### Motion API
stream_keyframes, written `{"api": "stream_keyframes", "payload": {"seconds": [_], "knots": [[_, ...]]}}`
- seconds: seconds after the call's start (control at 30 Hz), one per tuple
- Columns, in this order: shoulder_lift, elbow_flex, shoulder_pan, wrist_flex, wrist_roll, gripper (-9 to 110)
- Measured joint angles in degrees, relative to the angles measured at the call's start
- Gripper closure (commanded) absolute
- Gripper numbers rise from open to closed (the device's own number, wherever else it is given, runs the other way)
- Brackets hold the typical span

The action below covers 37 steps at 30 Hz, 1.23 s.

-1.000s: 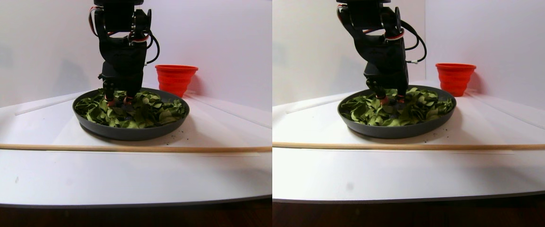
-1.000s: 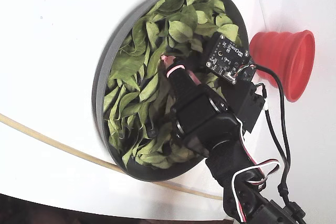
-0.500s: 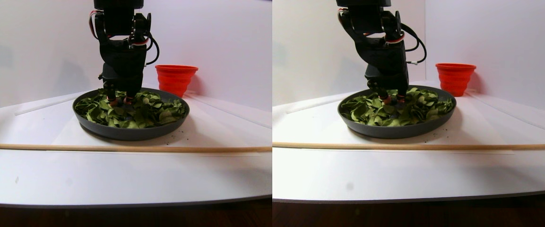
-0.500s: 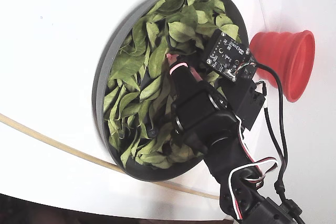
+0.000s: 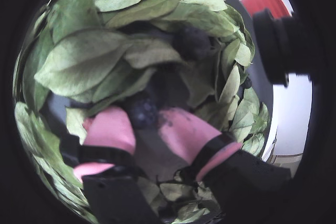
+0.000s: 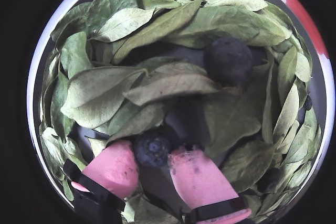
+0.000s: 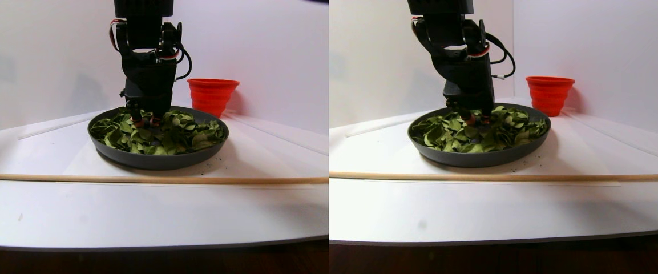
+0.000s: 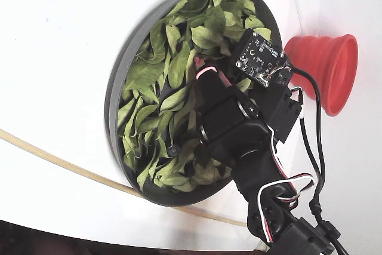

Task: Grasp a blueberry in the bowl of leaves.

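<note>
The dark-grey bowl (image 8: pixel 113 97) is full of green leaves (image 6: pixel 105 93). My gripper (image 6: pixel 152 157) reaches down into it. Its two pink fingertips (image 6: pixel 113 166) press a blueberry (image 6: pixel 152 149) from both sides at the bowl's floor. The same berry (image 5: pixel 142 109) shows between the tips of the gripper (image 5: pixel 143 117) in a wrist view. A second, larger-looking blueberry (image 6: pixel 228 60) lies free among the leaves further ahead. Another berry (image 8: pixel 173 149) shows in the fixed view. In the stereo pair view the gripper (image 7: pixel 146 121) is low in the leaves.
A red ribbed cup (image 8: pixel 328 70) stands just beyond the bowl, also in the stereo pair view (image 7: pixel 212 94). A thin wooden stick (image 7: pixel 134 178) lies across the white table in front of the bowl. The bowl's rim (image 7: pixel 152 162) rings the gripper.
</note>
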Motion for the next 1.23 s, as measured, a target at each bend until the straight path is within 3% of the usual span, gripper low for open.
{"api": "stream_keyframes", "payload": {"seconds": [1.23], "knots": [[9.5,7.8,0.0,3.0,-2.5,93]]}}
